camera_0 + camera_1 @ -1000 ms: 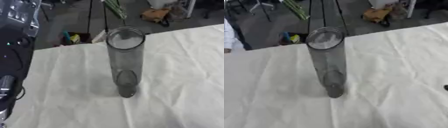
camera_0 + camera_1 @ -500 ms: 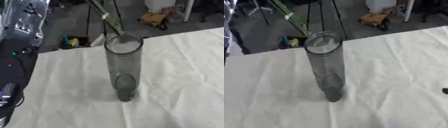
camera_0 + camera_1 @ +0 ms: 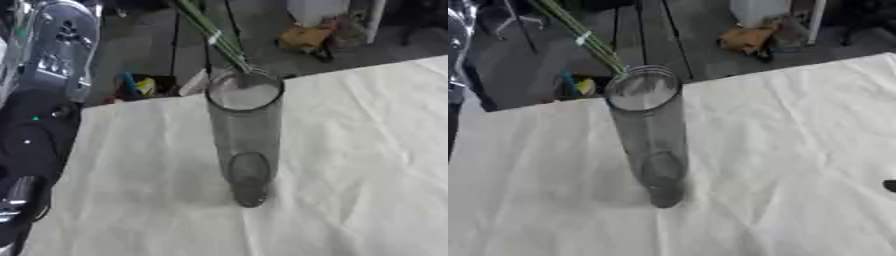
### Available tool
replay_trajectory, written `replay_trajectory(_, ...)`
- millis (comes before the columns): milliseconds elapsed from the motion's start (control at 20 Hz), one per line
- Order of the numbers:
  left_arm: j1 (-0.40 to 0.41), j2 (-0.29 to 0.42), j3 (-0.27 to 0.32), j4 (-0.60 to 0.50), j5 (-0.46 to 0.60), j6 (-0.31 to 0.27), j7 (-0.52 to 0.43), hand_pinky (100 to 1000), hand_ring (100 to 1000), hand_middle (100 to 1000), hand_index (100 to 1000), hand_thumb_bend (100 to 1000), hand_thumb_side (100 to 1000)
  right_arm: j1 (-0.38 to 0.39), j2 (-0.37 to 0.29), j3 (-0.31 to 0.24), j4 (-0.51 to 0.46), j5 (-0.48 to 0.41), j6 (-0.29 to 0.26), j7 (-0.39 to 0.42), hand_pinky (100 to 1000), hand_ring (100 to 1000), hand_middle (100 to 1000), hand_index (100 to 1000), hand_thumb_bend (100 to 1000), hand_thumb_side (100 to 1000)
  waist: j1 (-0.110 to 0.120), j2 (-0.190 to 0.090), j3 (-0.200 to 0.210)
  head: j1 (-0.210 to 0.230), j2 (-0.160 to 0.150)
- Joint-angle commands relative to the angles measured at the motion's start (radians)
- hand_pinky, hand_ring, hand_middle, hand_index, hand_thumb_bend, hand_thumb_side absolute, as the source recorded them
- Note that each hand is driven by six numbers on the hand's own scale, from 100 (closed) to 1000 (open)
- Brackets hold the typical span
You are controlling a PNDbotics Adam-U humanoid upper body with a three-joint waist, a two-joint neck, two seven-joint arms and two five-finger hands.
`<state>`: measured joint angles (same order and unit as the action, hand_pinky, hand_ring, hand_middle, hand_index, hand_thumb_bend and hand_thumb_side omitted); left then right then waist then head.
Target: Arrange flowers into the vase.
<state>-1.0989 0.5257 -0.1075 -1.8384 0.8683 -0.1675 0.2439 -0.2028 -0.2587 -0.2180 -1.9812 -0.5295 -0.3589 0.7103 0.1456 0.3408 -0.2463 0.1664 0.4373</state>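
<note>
at right eye view's right edge, dark bit (image 3: 890, 185); vase (image 3: 246, 131), stems (image 3: 213, 36)

light: even, soft — blur: overall | shadow: faint beside vase (image 3: 246, 145)

A wrinkled white cloth (image 3: 350, 150) covers the tabletop (image 3: 114, 106). Directly on the cloth, near its middle, a tall clear glass vase (image 3: 246, 135) stands upright, casting a faint shadow to its left.
</note>
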Motion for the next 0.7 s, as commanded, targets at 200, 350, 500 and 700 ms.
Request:
replay_trajectory(200,-0.009,0.008,0.002,-0.017,-0.068,-0.04,-0.006,100,100,100,111,112,677,-0.011,-0.003,-0.003,-0.019,0.014,-0.004,0.01,871,567,468,691,100,1000,0.008,0.009,-0.001,0.002,-0.016)
replay_trajectory(350,-0.006,0.007,-0.003,-0.012,-0.08,-0.033,-0.008,100,100,100,110,108,675,-0.01,-0.001,-0.004,-0.019,0.018,-0.006,0.011,872,566,468,691,100,1000,0.009,0.012,-0.001,0.002,-0.014)
replay_trajectory(500,-0.003,0.009,-0.004,-0.011,-0.095,-0.033,-0.011,100,100,100,110,100,672,-0.009,0.0,-0.004,-0.019,0.021,-0.005,0.012,873,566,468,691,100,1000,0.009,0.013,0.0,0.001,-0.01)
replay_trajectory(700,0.002,0.01,-0.009,-0.01,-0.117,-0.037,-0.015,100,100,100,110,100,671,-0.01,0.001,-0.005,-0.019,0.023,-0.003,0.012,874,567,467,691,100,1000,0.01,0.014,0.0,0.001,-0.008)
